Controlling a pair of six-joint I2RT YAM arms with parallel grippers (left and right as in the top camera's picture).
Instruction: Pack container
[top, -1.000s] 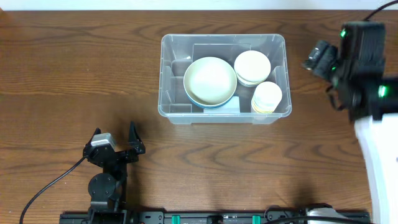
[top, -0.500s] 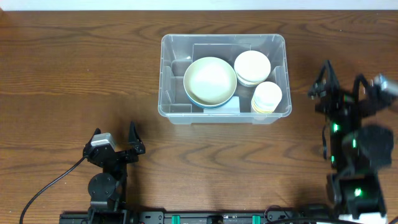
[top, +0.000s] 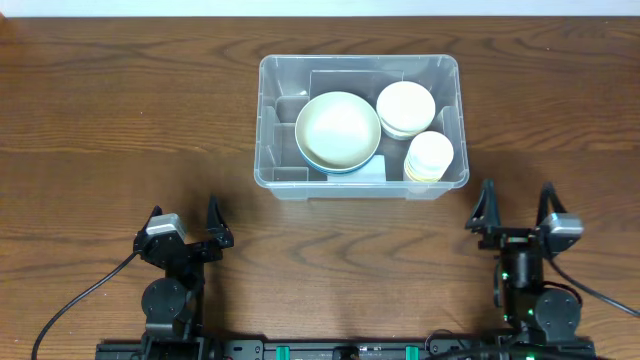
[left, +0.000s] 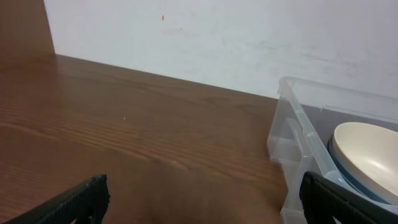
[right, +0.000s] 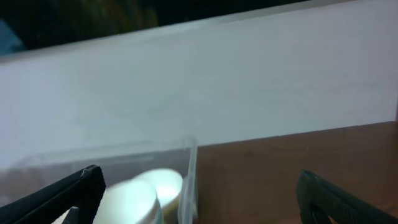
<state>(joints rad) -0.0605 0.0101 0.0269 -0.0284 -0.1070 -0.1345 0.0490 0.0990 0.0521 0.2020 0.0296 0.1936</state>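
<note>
On the tabletop (top: 120, 120), far middle: the container (top: 278, 140) stands upright, lid off and none in view.

Progress, judged: packing looks done or close to it. Nothing loose lies on the wood outside the tub, so I see nothing left to load. Closing it may remain, if that is part of the job.

Count, large to small:
- container: one.
- large cream bowl (top: 338, 128): one, left-centre in the tub, nested on a blue bowl (top: 341, 169) of which only the rim shows.
- medium white bowl (top: 405, 106): one seen, far right corner; possibly a stack, cannot tell.
- small white cups (top: 431, 154): a nested stack, near right corner, just beside the medium bowl.

Arms: left gripper (top: 184, 215) and right gripper (top: 515, 200) sit at the near edge, well apart from the tub, fingers spread wide, holding nothing.
</note>
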